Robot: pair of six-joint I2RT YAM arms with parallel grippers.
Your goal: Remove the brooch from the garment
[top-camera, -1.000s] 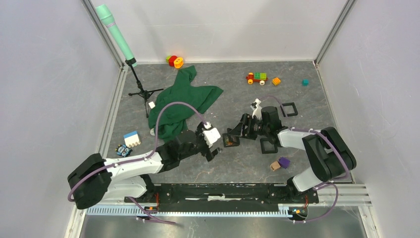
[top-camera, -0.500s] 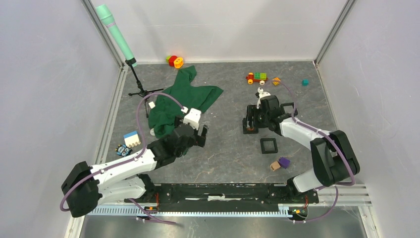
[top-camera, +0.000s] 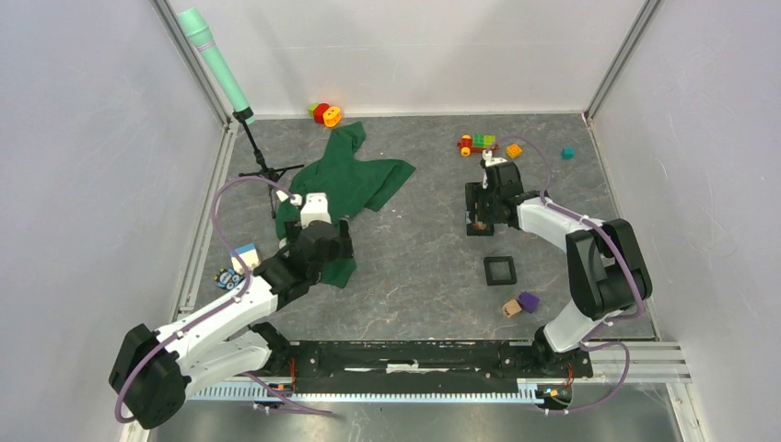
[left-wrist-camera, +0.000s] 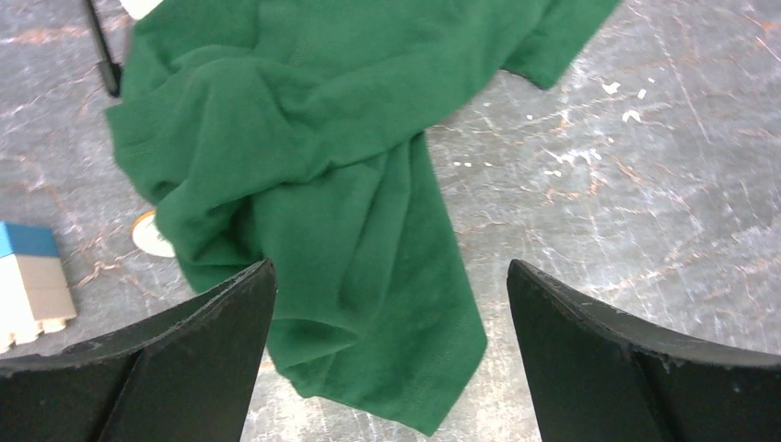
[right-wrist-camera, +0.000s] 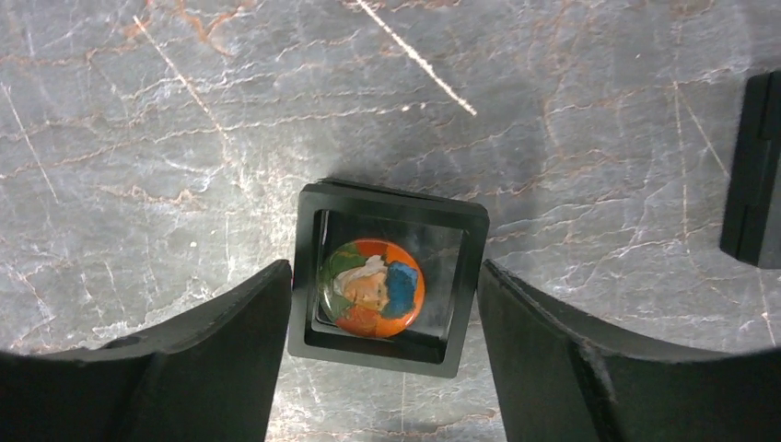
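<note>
Left pincer (left-wrist-camera: 389, 276) hangs wide open over the lower fold of the green garment (left-wrist-camera: 304, 138) with nothing between its fingers. The brooch (left-wrist-camera: 152, 235) is what I steer for. It shows in the left wrist view as a small white roundish piece with a thin orange rim, half tucked under the left edge of the cloth and resting on the table (left-wrist-camera: 645, 184). It lies to the left of the open gap, a little ahead of the left finger's tip, so I judge the next move to be a sideways shift to the left more than a reach forward. Being round, it has no long axis to line the fingers up with. The cloth edge beside it runs roughly up and down in that view. A blue and white block (left-wrist-camera: 28, 276) sits just left of it. From above I cannot pick the brooch out beside the arm.

The left arm is clearly nearer. The right pincer (right-wrist-camera: 385, 276) is well apart, across the table, and as far as I can judge is open around a black square frame (right-wrist-camera: 387, 207) holding a round badge (right-wrist-camera: 373, 287) in orange, green, blue and white.

I can read no writing, label or brand anywhere.
</note>
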